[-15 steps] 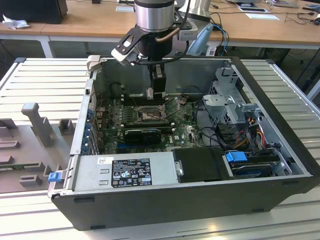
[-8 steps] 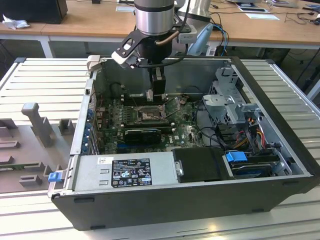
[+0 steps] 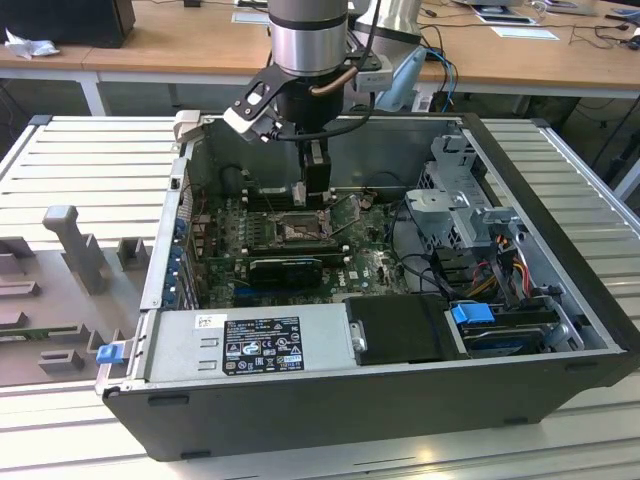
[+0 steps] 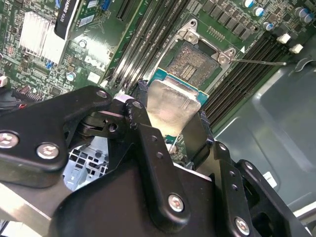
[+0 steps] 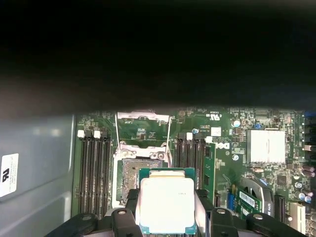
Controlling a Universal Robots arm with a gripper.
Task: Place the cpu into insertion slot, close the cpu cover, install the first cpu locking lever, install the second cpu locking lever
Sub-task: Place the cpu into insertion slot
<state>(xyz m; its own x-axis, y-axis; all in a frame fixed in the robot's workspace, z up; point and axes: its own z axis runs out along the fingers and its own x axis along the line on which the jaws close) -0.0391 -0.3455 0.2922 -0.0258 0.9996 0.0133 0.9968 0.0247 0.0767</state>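
While the gripper [image 3: 317, 190] hangs low inside the open computer case [image 3: 560, 215], it is clenched on the cpu [image 5: 167, 205], with a finger against each of two opposite edges and the grey metal top facing up towards the wrist cameras. In both wrist views the cpu is held in the air, clear of the green motherboard [image 5: 224, 148] and not yet seated. It lies just beside the insertion slot [image 5: 129, 178] and partly overlaps its near rim as seen from the wrist. The slot lies open, its dark contact field exposed. The cpu cover [image 5: 143, 117] is tilted up at the slot's far side, and long black memory slots [image 5: 94, 168] flank the slot. Assessment: the chip is light, thin and rigid, and its smooth metal top and narrow edges give little purchase, so it could slip or tilt in the grip. Its underside and the slot's contacts are judged fragile. The sound hold is by opposite edges, as here, kept level and unforced
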